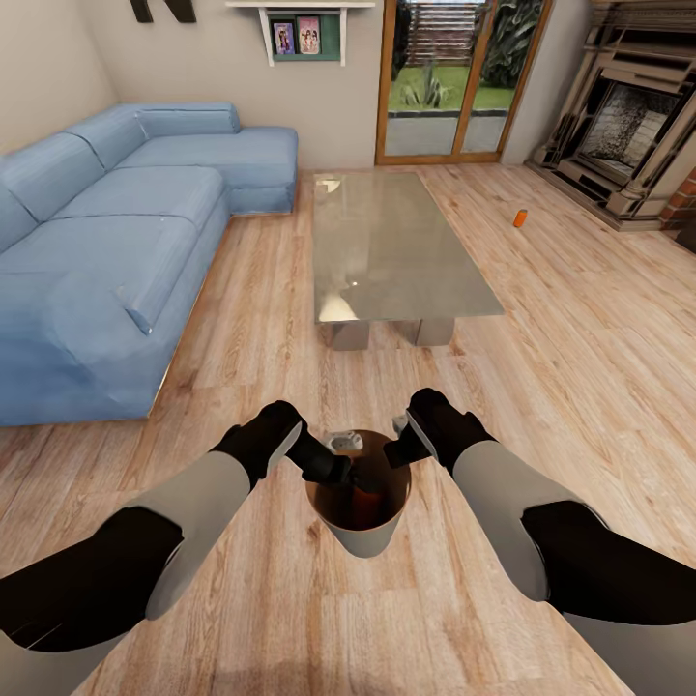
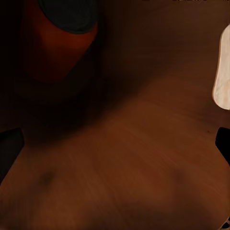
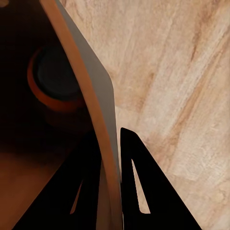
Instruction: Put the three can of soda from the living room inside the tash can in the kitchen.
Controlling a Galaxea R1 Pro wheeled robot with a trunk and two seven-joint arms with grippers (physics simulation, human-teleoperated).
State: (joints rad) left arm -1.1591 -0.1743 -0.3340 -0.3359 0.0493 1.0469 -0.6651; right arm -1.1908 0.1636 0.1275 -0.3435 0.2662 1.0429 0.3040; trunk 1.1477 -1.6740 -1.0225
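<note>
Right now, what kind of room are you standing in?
Most likely a living room: a blue corner sofa stands beside a glass coffee table on wood flooring, with an ornate fireplace on the far right wall.

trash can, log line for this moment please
grey orange-lined trash can: right gripper clamps rim | orange-red soda can inside | another on floor
</note>
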